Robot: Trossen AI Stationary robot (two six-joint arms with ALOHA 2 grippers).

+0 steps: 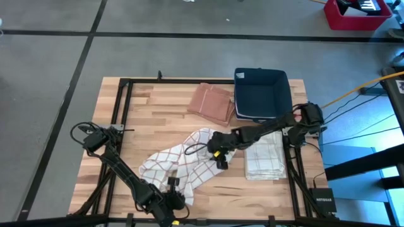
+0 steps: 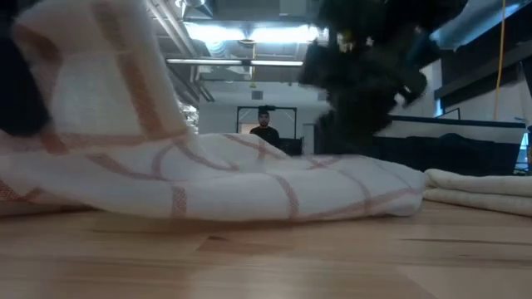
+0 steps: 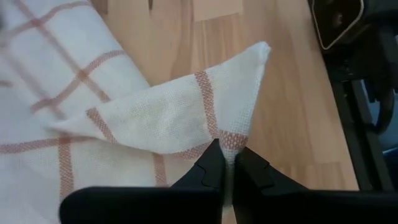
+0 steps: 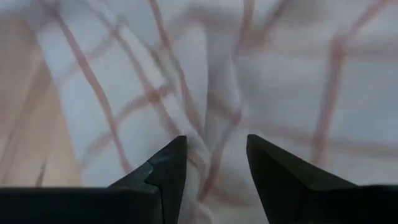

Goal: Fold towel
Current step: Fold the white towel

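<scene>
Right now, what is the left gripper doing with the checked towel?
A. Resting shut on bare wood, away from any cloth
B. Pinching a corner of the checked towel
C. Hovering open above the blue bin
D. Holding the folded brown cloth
B: in the left wrist view the left gripper has its fingers closed on a corner of the checked towel, which folds up from them.

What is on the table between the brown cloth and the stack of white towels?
From above, the blue bin sits partly between the brown cloth and the folded white towels; the right arm also crosses there.
</scene>
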